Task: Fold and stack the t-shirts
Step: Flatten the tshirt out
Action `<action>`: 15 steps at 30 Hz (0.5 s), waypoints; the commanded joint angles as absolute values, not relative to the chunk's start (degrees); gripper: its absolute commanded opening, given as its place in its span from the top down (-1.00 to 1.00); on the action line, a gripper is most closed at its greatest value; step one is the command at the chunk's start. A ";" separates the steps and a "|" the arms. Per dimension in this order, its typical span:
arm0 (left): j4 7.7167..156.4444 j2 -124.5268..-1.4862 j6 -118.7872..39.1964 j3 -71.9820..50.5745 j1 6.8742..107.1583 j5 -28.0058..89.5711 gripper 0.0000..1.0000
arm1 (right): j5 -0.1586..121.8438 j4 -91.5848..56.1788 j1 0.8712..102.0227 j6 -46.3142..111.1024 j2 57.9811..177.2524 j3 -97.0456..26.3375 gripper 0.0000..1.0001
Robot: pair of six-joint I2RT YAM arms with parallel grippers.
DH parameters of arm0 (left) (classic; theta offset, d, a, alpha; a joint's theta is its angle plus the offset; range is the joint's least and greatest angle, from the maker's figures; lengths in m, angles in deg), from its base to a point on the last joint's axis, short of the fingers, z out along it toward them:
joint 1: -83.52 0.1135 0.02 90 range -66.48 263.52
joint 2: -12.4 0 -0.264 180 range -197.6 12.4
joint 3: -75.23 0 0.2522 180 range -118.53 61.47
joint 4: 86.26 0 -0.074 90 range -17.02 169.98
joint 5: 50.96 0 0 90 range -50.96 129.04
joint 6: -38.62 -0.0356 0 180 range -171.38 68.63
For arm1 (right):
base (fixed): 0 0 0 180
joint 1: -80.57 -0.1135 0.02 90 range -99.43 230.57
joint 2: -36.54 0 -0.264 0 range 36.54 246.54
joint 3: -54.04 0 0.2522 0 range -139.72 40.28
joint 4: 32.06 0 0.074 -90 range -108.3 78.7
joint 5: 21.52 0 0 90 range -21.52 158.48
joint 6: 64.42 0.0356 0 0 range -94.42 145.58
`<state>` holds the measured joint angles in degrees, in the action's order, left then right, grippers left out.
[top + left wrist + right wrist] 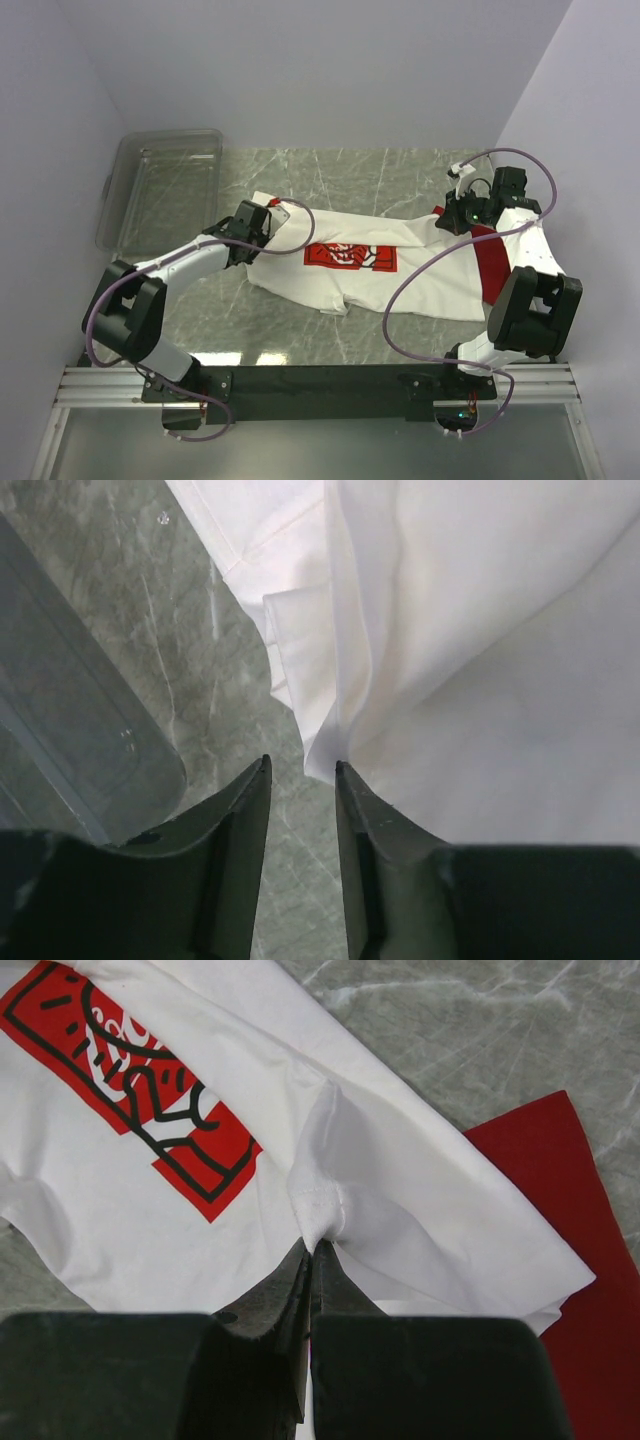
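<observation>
**White shirt pinched by the right claw; left claw parted at its hem**

The white shirt is spread lengthwise on a grey-green marbled table, stretched between the two claws. It is made of soft, matte cloth, lying mostly flat with shallow wrinkles. A red square print with black and white line drawing is seen ahead and to the left of the right claw.

The right claw's dark fingers are pressed together on a small raised peak of white cloth, which is drawn up into a tent-like fold right at the tips. Ahead and to the right of this claw, a plain red cloth is laid flat, partly covered by the white shirt's edge, with a straight edge and a sharp corner.

The left claw's fingers are held apart, and bare table is seen in the narrow gap between them. Layered white folds with a stitched hem lie just ahead, with the lowest corner reaching the tip of the finger on the right side of the wrist view. Whether it touches cannot be told. To the left of this claw stands a clear plastic bin with rounded corners and a glossy wall.
</observation>
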<state>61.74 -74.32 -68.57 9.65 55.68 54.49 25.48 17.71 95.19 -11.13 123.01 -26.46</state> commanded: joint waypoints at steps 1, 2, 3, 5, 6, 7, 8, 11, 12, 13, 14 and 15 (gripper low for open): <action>62.93 -76.10 -66.67 6.36 55.48 56.01 0.33 | 24.27 17.21 94.99 -11.42 122.23 -26.34 1.00; 63.10 -76.28 -66.06 6.10 55.57 56.18 0.35 | 24.45 17.21 94.99 -11.51 122.14 -26.25 1.00; 63.10 -76.28 -65.88 5.75 55.74 56.01 0.41 | 24.45 17.30 94.99 -11.60 122.14 -26.25 1.00; 62.67 -76.19 -64.57 5.22 55.83 56.18 0.40 | 24.54 17.30 95.07 -11.77 122.14 -26.17 1.00; 62.14 -76.11 -64.21 4.78 55.74 55.66 0.37 | 24.54 17.38 95.08 -11.77 122.14 -26.08 1.00; 61.79 -75.67 -63.95 4.17 55.74 55.31 0.33 | 24.54 17.39 95.08 -11.77 122.05 -25.99 1.00; 61.35 -75.32 -62.90 4.07 55.83 53.82 0.27 | 24.63 17.30 95.08 -11.86 122.05 -25.99 1.00; 59.59 -73.47 -61.05 4.51 55.83 51.71 0.02 | 24.71 17.12 95.16 -11.77 122.05 -25.73 1.00; 59.33 -73.03 -60.61 4.77 55.83 51.61 -0.05 | 24.63 17.03 95.08 -11.69 122.05 -25.73 1.00; 58.71 -72.51 -60.34 5.39 55.83 51.44 -0.08 | 24.45 16.95 95.16 -11.69 122.14 -25.73 1.00; 58.53 -72.33 -59.73 5.74 55.83 51.35 -0.09 | 24.45 16.95 95.16 -11.60 122.23 -25.73 1.00; 58.53 -72.41 -59.64 6.35 55.83 51.44 -0.10 | 24.19 16.95 95.16 -11.42 122.40 -25.73 1.00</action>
